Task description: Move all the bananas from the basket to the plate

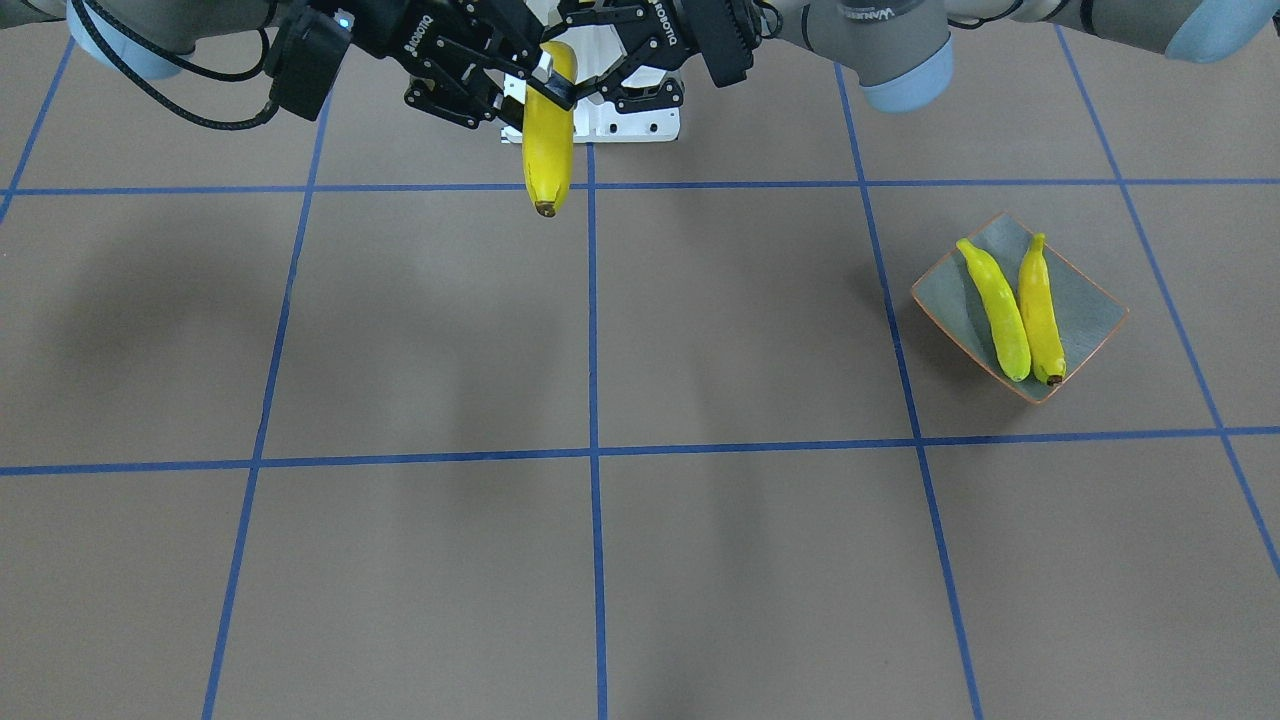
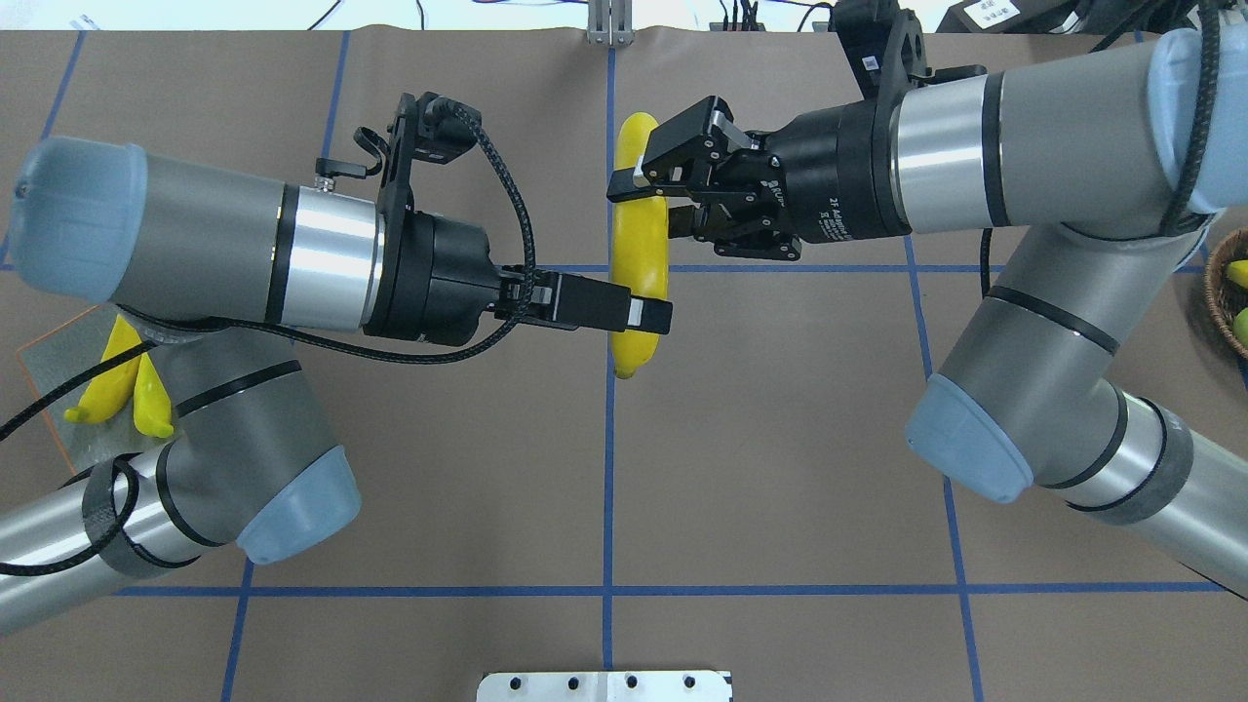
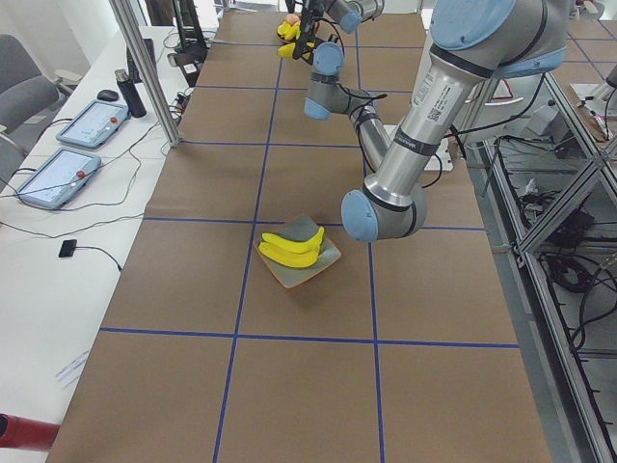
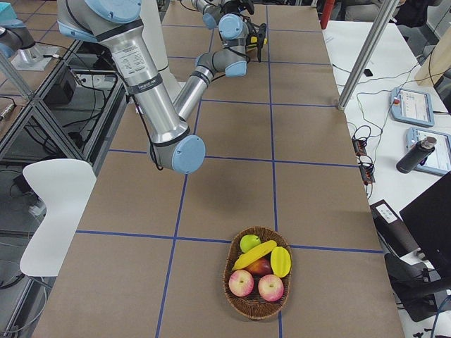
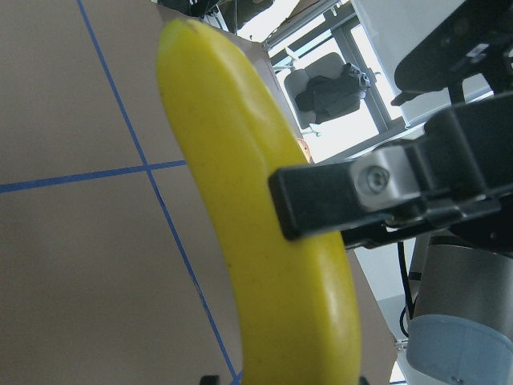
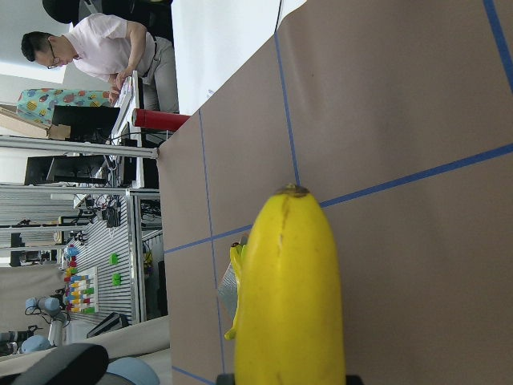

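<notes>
Since the left gripper [image 2: 648,317] and the right gripper [image 2: 643,200] both clamp the curved yellow banana [image 2: 639,255] in mid-air above the middle of the brown table [image 2: 780,439], it seems light, smooth and easily bruised. It is best gripped gently at mid-body.

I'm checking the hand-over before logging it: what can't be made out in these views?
- Plate: overhead, left arm hides most.
- Basket: overhead, cut by the edge.

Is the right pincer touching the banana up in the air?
Touching. The left wrist view shows a finger of the right pincer pressed across the banana, no gap.
</notes>
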You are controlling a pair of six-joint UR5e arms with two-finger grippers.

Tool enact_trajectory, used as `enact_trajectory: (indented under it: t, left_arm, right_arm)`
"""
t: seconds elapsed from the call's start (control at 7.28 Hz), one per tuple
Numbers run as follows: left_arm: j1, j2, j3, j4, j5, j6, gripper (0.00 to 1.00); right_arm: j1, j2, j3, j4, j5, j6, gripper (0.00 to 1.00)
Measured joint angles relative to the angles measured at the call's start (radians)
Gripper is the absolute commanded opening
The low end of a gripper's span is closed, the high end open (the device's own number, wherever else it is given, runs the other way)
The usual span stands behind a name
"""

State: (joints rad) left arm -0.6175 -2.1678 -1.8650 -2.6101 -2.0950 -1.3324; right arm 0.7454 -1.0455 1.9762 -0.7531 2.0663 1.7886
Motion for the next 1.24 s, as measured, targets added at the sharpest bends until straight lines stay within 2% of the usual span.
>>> enact_trajectory:
  t: [0.41,0.96,1.24]
  left_arm:
    - [0.001,0.006,0.000,-0.001,0.000,-0.002,0.00]
    - [-0.002,0.020,-0.001,-0.002,-0.001,0.000,0.00]
    - [-0.006,0.090,-0.036,0.008,-0.002,-0.003,0.00]
  right_arm:
    - [0.001,-0.001,0.003,0.000,-0.038,-0.057,1.00]
    - [0.048,-0.019,0.006,-0.021,-0.034,-0.086,1.00]
    - [0.109,-0.037,-0.008,-0.157,-0.028,-0.179,1.00]
